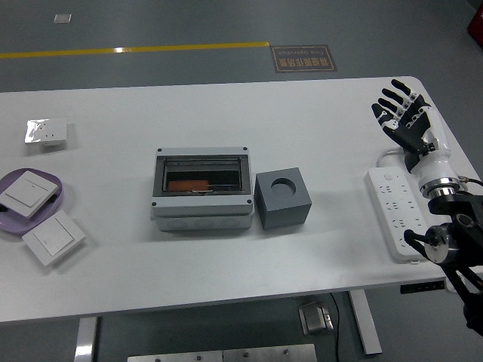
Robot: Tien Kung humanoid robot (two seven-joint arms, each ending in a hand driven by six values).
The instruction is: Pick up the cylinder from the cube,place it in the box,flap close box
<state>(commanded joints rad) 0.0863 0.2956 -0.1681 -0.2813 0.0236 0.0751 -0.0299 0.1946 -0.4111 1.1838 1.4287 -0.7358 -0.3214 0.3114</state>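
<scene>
Our right hand (405, 119) is up over the surface's (226, 286) far right corner, fingers spread and empty.

We see its arm come in from the lower right, crossing above a white power strip (396, 213) that lies on the surface just below the hand. Well to the left, near the middle, our grey cube (283, 199) sits with its round hole on top bare. Just beside its left face is the box (202, 191), whose clear flap lies down over the opening; an orange cylinder (188, 185) shows inside, lying flat. At the far left edge we have a purple tray (59, 197) carrying a white switch (29, 191), a second switch (53, 237) in front of it, and a small white plate (47, 133) farther back.
</scene>
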